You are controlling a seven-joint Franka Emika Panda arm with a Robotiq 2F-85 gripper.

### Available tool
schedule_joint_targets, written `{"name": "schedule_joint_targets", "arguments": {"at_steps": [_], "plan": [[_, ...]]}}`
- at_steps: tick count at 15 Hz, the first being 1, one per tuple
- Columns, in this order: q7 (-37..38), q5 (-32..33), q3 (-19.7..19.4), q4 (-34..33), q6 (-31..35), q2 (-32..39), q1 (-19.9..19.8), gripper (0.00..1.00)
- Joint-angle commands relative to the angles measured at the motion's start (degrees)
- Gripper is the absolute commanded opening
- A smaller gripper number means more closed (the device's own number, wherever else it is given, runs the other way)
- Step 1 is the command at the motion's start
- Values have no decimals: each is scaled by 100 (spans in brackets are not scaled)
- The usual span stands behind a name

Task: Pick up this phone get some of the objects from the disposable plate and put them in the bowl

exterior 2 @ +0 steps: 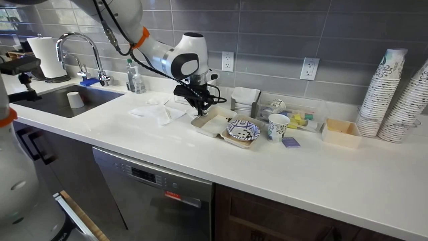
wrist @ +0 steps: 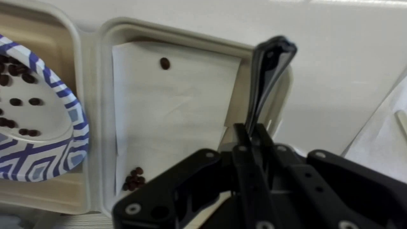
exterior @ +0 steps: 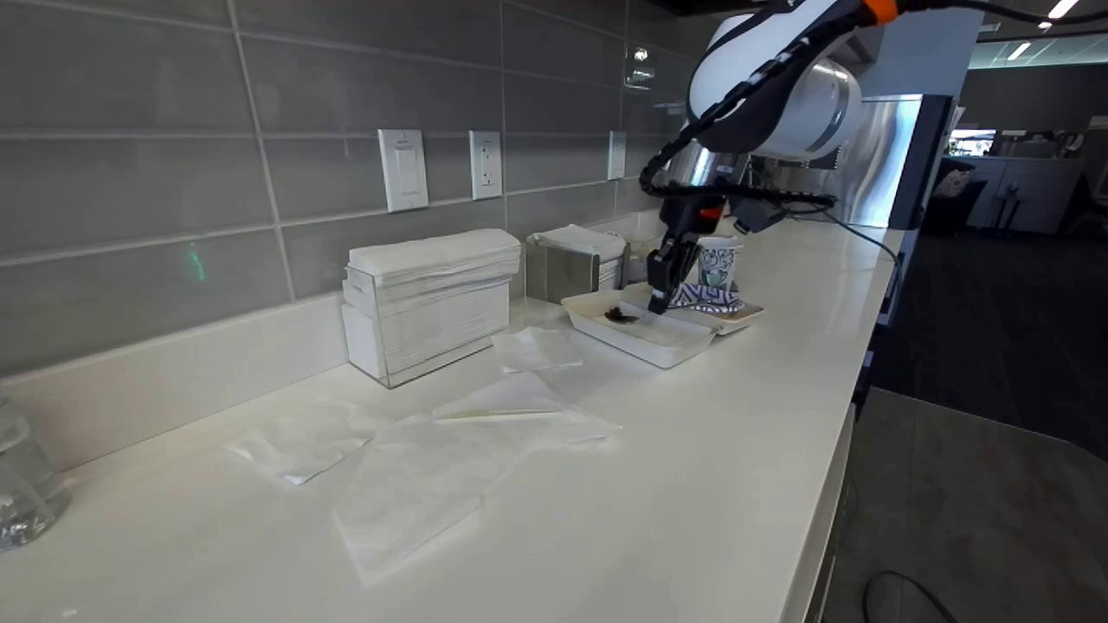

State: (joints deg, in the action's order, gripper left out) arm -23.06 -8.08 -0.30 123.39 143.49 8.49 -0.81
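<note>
At nine o'clock, wrist view: bowl (wrist: pixel 38 160) beside plate (wrist: pixel 190 38), presumably for short transfers; gripper (wrist: pixel 250 128) clamps spoon (wrist: pixel 264 76), likely for scooping.

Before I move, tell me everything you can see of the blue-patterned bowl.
The bowl is round and shallow, with a papery or plastic look. Its sloping wall carries a purple-blue geometric pattern; the floor is plain white, scattered with dark-brown beans. It rests, opening upward, in one half of the open two-part tray, beside the paper-lined half. Whether its rim touches the divider is unclear. The tool does not touch it.
</note>
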Motion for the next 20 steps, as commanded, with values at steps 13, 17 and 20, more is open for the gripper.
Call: {"name": "schedule_joint_targets", "arguments": {"at_steps": [13,17,20], "plan": [[1619,379,-205,-2655,-2141,1750,-307,2],[1641,372,-186,-2642,-2139,1731,-328,9],[1713,371,-188,-2858,-2166,1904,-344,9]]}}
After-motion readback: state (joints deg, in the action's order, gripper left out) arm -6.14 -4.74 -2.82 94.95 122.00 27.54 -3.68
